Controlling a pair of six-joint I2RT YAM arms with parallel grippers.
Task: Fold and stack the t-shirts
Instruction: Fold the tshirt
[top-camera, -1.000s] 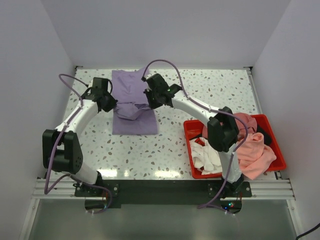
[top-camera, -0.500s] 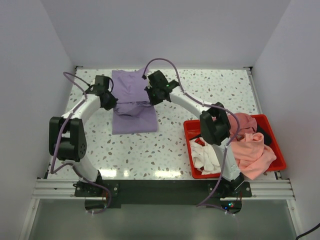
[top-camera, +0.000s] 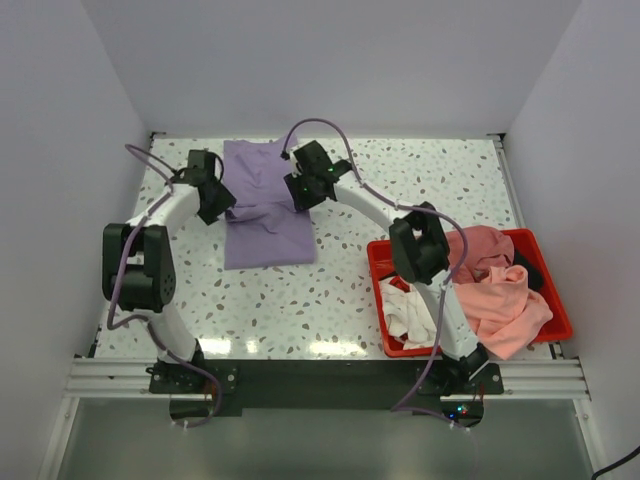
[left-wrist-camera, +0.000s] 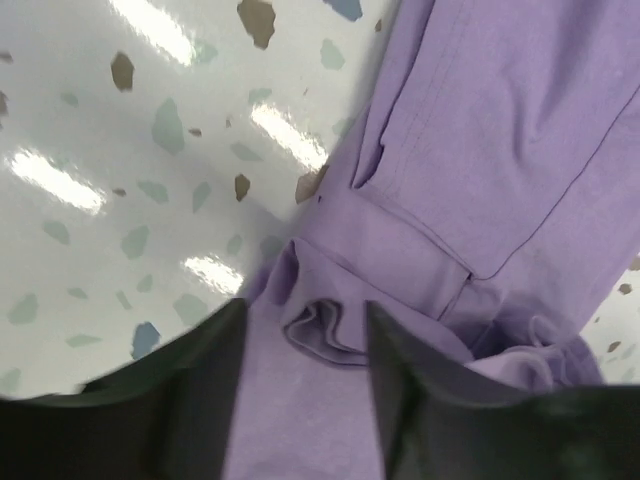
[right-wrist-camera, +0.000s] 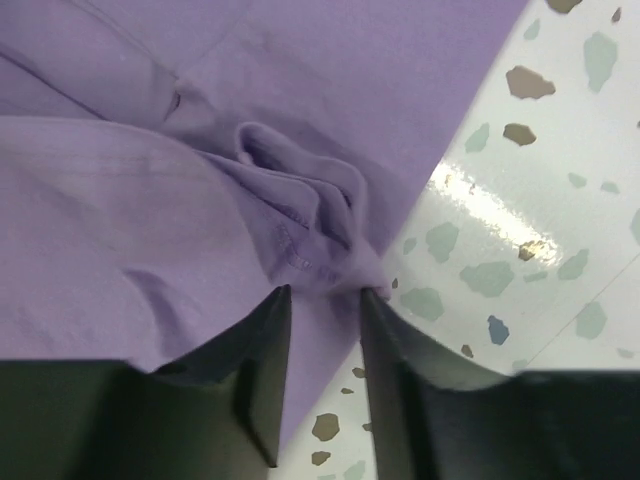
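lavender t-shirt (top-camera: 268, 228): partly folded | left end effector (top-camera: 226, 206): left edge | right end effector (top-camera: 297, 196): right edge

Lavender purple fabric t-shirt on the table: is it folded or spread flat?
Partly folded. The lavender purple fabric t-shirt has one layer doubled over, with a bunched ridge across its middle.

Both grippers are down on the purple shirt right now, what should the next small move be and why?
Probably lift both straight up, clear of the purple shirt. The left gripper and the right gripper both stand open, each with a loose bunch of cloth at its tips, so neither seems to pinch anything. A straight lift should avoid dragging the fold.
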